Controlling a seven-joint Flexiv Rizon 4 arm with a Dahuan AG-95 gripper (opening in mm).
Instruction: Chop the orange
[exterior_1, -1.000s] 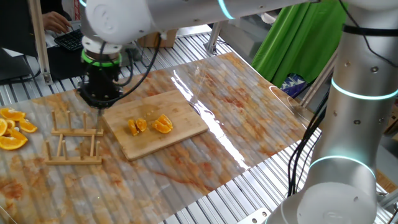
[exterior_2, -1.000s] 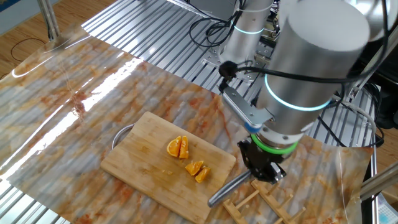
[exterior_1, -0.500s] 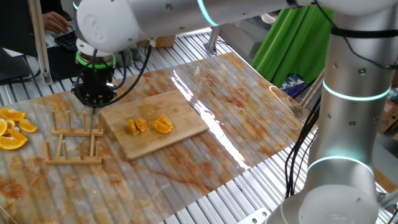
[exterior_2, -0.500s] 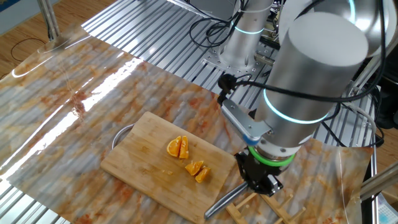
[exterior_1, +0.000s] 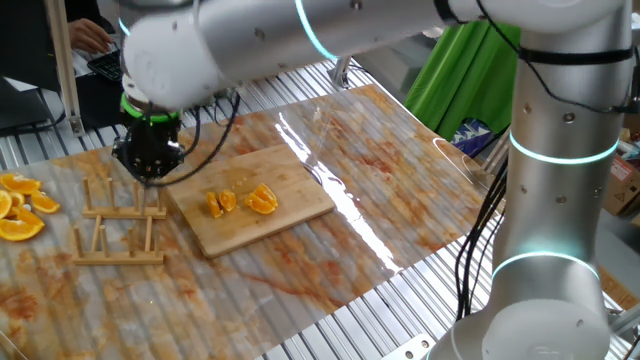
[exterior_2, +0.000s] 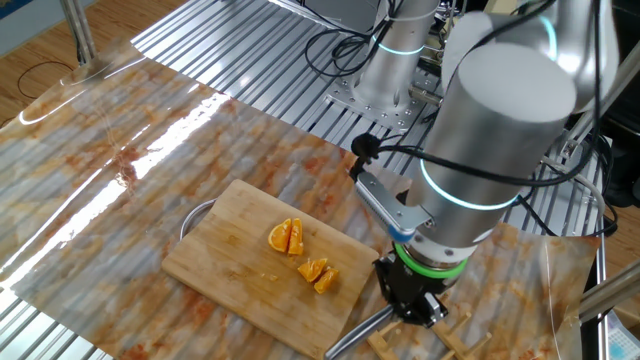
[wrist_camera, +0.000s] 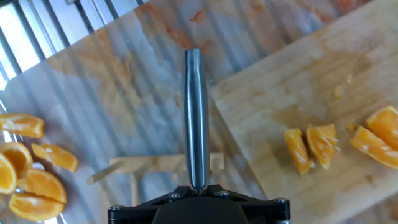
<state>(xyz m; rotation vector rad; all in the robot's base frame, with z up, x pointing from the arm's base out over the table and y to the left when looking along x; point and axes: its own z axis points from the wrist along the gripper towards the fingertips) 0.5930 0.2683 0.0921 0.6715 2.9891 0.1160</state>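
The gripper (exterior_2: 410, 308) is clenching a metal knife handle (wrist_camera: 194, 115), hovering just above the wooden rack (exterior_1: 118, 232). Just beside it, the orange (exterior_1: 240, 200) is lying in small wedge pieces mid cutting board (exterior_1: 290, 180), apart from the gripper, near the counter's centre.

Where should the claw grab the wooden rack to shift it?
Likely a long rail of the wooden rack, between upright pegs, from straight above: rails lie flat and narrow, pegs block the sides. The claw is shut on a knife.
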